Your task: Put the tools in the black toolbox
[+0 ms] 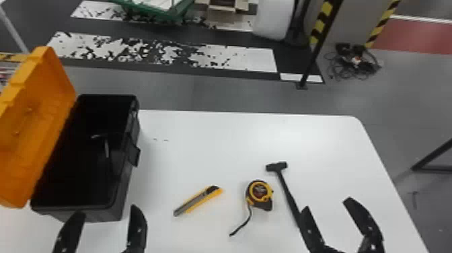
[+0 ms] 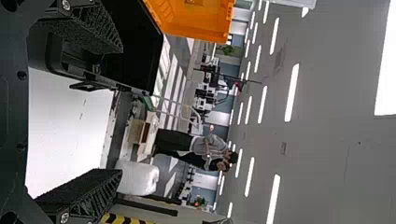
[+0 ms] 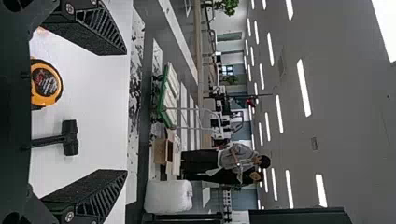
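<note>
My black, flat-fingered left gripper (image 1: 107, 211) and right gripper (image 1: 328, 204) gape empty, and if I swing too wide for the long-handled black hammer (image 1: 277, 166) on the smooth white table (image 1: 208, 144), I could knock the round yellow-and-black tape measure (image 1: 260, 190) beside it.

At the top of my head view I see a green cart (image 1: 161, 15), a cardboard box (image 1: 225, 14) and a white bundle (image 1: 273, 20). Toward the upper right I make out striped posts (image 1: 321, 27), tangled cables (image 1: 357, 64) and red floor (image 1: 417, 36).
</note>
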`<state>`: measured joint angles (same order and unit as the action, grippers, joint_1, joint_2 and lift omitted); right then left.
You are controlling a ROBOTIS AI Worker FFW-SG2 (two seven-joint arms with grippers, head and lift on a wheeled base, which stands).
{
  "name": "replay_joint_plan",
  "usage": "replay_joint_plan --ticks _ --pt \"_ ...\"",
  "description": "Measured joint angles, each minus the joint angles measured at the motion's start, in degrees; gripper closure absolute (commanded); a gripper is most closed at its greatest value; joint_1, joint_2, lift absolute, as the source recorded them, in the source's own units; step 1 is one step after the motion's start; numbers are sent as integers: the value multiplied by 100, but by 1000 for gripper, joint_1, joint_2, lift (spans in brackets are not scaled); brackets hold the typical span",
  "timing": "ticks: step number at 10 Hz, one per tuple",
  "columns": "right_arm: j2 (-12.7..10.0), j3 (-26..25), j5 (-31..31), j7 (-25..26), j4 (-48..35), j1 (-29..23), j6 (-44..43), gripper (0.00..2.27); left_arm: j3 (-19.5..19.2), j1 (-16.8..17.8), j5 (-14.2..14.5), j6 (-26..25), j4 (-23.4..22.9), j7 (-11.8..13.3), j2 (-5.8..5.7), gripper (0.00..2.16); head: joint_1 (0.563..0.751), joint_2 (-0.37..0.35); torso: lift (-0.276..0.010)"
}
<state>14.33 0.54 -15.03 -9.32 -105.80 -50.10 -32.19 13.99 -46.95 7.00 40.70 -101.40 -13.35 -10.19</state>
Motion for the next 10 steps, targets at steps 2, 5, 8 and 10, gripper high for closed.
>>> replay_joint_plan --ticks 2,5,8,10 --pt "0 -10 -5 0 67 0 -85 100 22 16 -6 -5 -18 -2 0 83 695 -111 -39" --pt "0 -2 -21 7 70 22 -29 83 25 -14 -6 28 -27 -12 0 83 695 -111 -39" --pt "-43 -49 -171 45 13 125 837 97 31 -9 -6 38 -29 -1 0 83 695 -120 -39" --pt "-60 -134 -326 122 -302 289 2447 97 29 -7 -4 45 -36 -1 0 83 695 -119 -39"
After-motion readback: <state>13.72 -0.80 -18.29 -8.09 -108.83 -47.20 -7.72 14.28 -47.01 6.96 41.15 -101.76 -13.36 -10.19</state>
